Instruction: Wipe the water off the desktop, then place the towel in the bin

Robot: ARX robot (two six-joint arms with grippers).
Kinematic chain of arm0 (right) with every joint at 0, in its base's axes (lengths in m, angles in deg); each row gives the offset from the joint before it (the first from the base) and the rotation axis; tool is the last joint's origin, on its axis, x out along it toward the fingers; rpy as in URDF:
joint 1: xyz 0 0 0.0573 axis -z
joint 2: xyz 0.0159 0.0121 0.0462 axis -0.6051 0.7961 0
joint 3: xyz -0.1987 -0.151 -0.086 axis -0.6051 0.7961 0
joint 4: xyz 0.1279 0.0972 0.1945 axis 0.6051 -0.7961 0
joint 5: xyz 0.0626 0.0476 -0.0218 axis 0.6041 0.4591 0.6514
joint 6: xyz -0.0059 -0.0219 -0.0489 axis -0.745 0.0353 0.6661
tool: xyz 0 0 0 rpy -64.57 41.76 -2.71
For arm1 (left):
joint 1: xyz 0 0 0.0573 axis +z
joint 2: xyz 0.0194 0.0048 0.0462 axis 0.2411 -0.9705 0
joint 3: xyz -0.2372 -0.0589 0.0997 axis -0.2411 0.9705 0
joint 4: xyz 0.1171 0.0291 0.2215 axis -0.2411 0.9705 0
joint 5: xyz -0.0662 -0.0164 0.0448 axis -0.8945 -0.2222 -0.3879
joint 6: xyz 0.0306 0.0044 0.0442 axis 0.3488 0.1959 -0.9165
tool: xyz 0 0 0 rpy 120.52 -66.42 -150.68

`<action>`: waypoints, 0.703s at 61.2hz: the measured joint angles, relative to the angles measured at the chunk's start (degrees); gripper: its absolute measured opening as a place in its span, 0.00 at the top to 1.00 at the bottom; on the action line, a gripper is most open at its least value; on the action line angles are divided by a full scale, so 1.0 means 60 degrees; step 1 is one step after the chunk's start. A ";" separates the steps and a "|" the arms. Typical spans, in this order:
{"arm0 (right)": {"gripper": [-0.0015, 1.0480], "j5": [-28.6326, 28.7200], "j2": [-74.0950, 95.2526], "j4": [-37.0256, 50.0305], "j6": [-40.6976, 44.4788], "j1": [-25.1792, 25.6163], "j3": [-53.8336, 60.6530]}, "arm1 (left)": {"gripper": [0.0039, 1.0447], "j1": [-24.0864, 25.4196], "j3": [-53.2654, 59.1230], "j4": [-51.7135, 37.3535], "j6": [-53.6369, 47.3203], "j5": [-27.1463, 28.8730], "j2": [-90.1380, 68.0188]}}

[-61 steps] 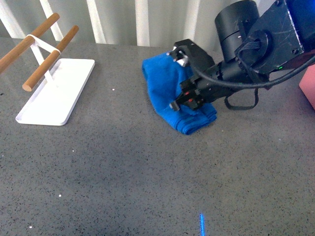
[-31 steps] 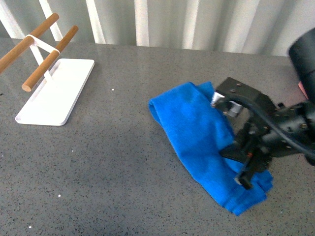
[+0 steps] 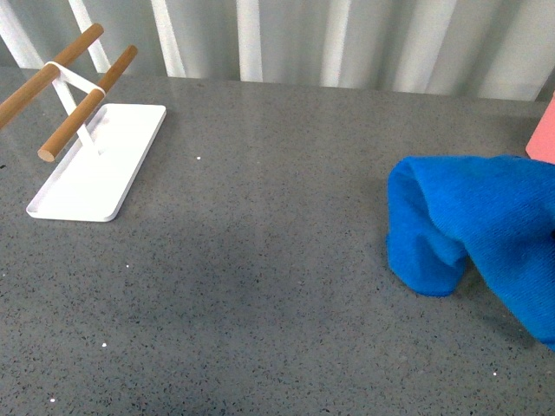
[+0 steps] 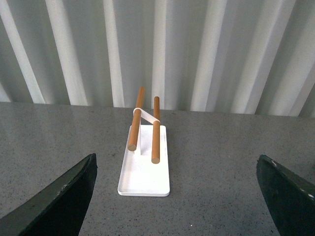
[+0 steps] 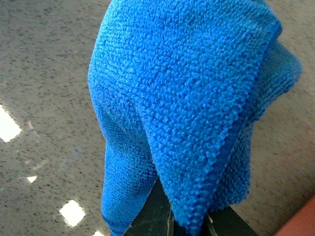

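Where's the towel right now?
The towel is at the front view's far right, beside the bin, running off frame; the right wrist view shows it hanging from the right gripper.

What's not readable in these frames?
Bin: only a pink corner, cut by front view's right edge.
Towel: far end past that same edge; right gripper absent from front view.
Water on the desktop: too faint to confirm in any view; right wrist view has glare spots.
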 joint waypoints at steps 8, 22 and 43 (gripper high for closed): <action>0.97 -0.0018 -0.0222 -0.0390 0.0095 0.0127 -0.0849 | 0.06 0.0000 0.0000 0.0000 0.0000 0.0000 0.0000; 0.97 -0.0277 -0.0335 -0.0896 0.0047 -0.0408 -0.3075 | 0.06 0.0000 0.0000 0.0000 0.0000 0.0000 0.0000; 0.97 -0.0153 -0.0433 -0.1840 -0.0076 0.0761 -0.6360 | 0.06 0.0000 0.0000 0.0000 0.0000 0.0000 0.0000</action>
